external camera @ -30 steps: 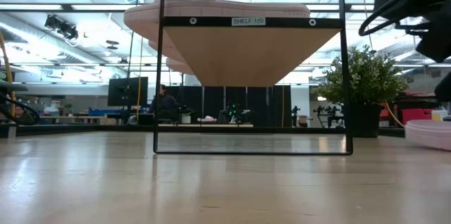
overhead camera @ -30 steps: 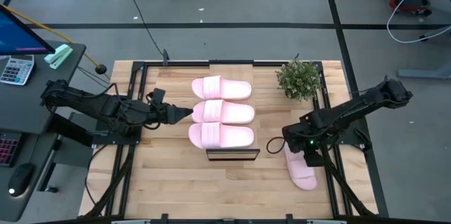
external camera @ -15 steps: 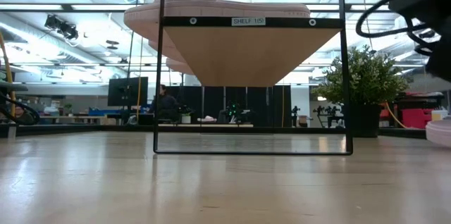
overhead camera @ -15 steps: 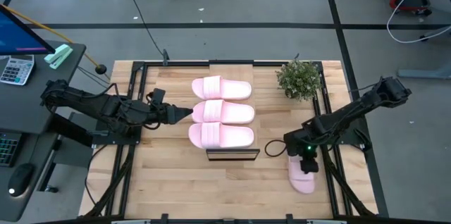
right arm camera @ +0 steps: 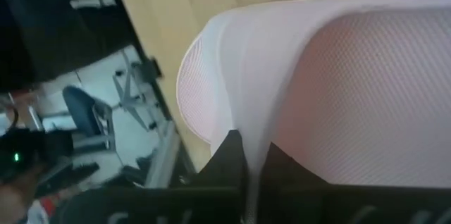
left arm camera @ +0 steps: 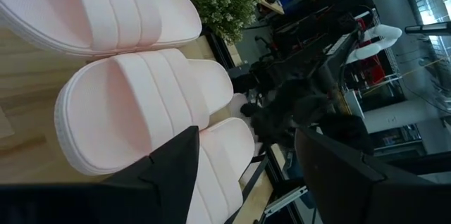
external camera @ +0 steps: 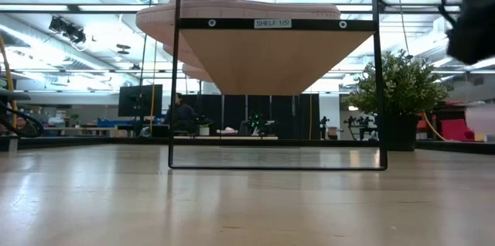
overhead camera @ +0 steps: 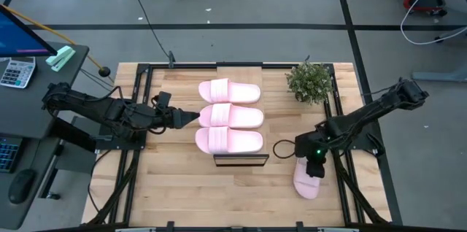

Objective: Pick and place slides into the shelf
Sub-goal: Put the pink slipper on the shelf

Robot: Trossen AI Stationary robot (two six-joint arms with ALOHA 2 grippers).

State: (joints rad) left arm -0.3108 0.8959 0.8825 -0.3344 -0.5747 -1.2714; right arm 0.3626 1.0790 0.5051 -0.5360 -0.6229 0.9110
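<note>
Three pale pink slides (overhead camera: 230, 116) lie side by side on the shelf (overhead camera: 241, 160), which stands mid-table. In the low view they sit on top of its wood panel (external camera: 274, 52). A fourth slide (overhead camera: 306, 181) is at the right, near the shelf's near end, with my right gripper (overhead camera: 315, 165) shut on its strap. My left gripper (overhead camera: 194, 118) stands open at the left end of the middle slide (left arm camera: 141, 104). Whether it touches that slide I cannot tell. My right gripper pinches a thin pale edge of the slide's strap between its two fingers. The fingers come from above. The low view shows a pale blur of the slide (external camera: 483, 118) above the tabletop.
A potted plant (overhead camera: 309, 82) stands at the table's far right, behind my right arm. A black metal frame (overhead camera: 143, 108) runs along the table's sides. There is bare wood near the front edge (overhead camera: 219, 195). Left of the table is a desk with a calculator (overhead camera: 16, 71).
My right gripper has moved toward the near edge and a little left, over the fourth slide. The slide has shifted left and turned slightly, and in the low view it has risen from the tabletop.
</note>
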